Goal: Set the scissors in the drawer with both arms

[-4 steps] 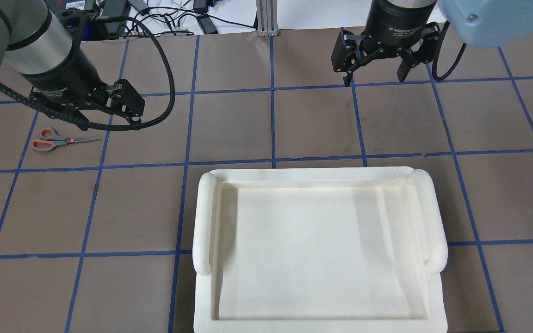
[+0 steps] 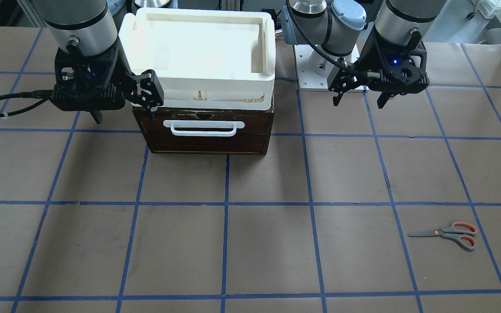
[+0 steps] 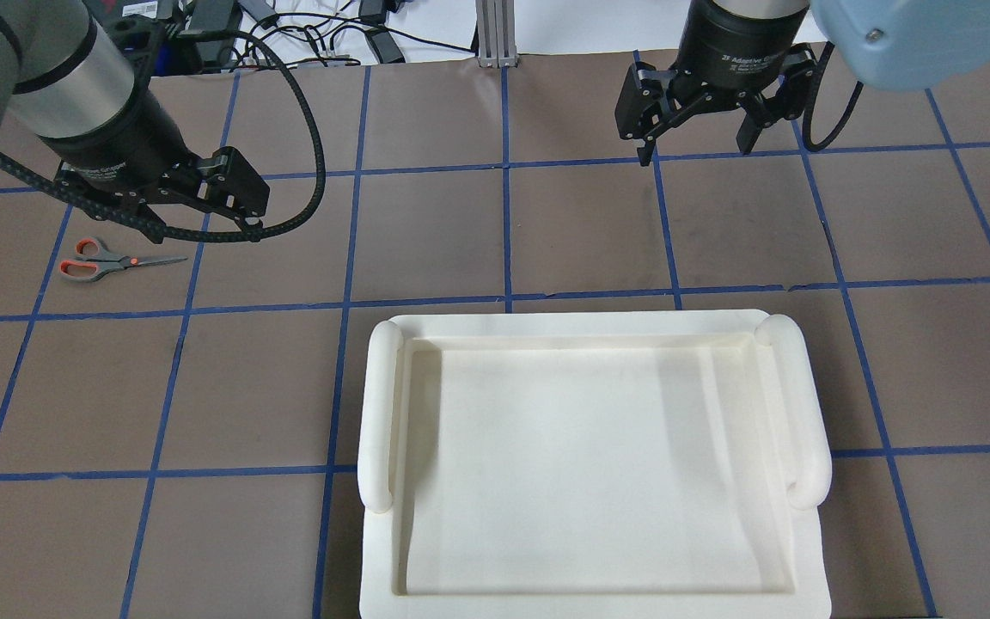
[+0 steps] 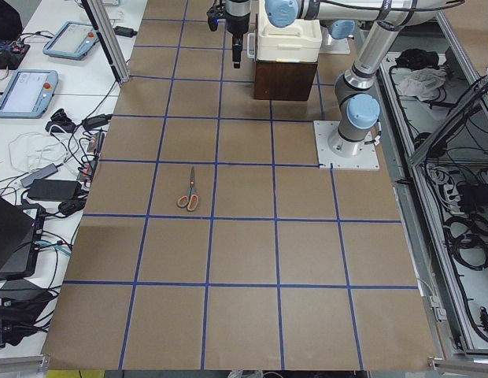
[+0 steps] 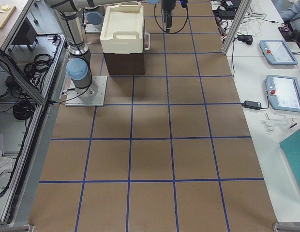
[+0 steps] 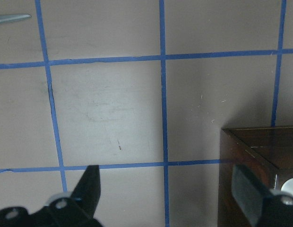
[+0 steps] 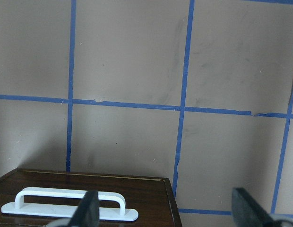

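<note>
**While the scissors [image 2: 448, 233] lie far out on the table [image 2: 250, 252], both grippers are held spread and empty**

As seen by the front-facing camera, the scissors are laid flat with blades shut, tips pointing to the view's left. They are well apart from the drawer [image 2: 209, 141]. The drawer is shut, its white bar handle [image 2: 207, 127] turned to the camera, and a white bin [image 2: 202, 84] is set on top of it. The left gripper [image 2: 358, 101] is held over the table on the view's right, fingers wide apart with nothing between them. The right gripper [image 2: 124, 114] is held at the drawer's upper corner on the view's left, likewise spread and empty.

From overhead, the scissors [image 3: 104, 260] are found near the view's left edge, close to the left gripper [image 3: 203, 215]. The right gripper [image 3: 699, 144] is seen splayed at the top. The bin [image 3: 589, 322] fills the lower middle and the drawer is hidden beneath it.

In the exterior left view, the scissors [image 4: 189, 193] are shown within one taped square, well apart from the drawer [image 4: 285, 81].

In the exterior right view, the drawer [image 5: 123, 64] is seen under the bin, near the robot's base.

By the left wrist camera, a blade tip of the scissors [image 6: 12, 19] is caught at the top left corner and a corner of the drawer [image 6: 260, 156] at lower right.

By the right wrist camera, the bar handle [image 7: 68, 201] is shown at lower left, beside one of the spread fingers [image 7: 87, 210].
</note>
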Robot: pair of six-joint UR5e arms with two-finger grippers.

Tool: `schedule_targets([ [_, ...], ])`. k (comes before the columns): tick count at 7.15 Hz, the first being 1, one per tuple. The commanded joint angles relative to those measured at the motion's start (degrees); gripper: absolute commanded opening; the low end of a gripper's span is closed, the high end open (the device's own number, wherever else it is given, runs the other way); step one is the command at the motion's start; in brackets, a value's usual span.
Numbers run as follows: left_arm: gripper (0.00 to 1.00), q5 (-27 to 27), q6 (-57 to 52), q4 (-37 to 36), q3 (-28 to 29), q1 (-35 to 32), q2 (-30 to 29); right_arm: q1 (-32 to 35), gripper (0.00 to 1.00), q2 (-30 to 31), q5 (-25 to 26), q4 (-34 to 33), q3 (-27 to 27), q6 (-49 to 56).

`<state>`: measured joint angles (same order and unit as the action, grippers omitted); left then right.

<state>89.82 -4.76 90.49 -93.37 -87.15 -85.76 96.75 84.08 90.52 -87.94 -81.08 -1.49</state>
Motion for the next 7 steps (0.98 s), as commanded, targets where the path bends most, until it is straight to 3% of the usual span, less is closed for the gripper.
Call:
schedule_targets([
  [1, 1.00, 0.2, -2.3, -0.4, 0.0, 1.7, -0.6, 0.2, 1.00, 0.9, -0.1, 0.0, -2.8, 0.9],
  [3, 1.00, 4.2, -11.5, -0.4, 0.0, 6.4, -0.8, 2.2, 1.00, -0.5, -1.3, -0.6, -3.0, 0.6],
  [5, 1.00, 4.8, -32.0, -2.8, -0.1, 12.4, -3.3, 2.7, 1.00, -0.7, -1.7, -2.3, -2.9, 7.6],
  [7, 1.00, 4.7, -44.3, -8.4, -0.1, 13.8, -7.0, 4.7, 1.00, -2.2, -4.0, -1.8, -3.0, 17.8],
])
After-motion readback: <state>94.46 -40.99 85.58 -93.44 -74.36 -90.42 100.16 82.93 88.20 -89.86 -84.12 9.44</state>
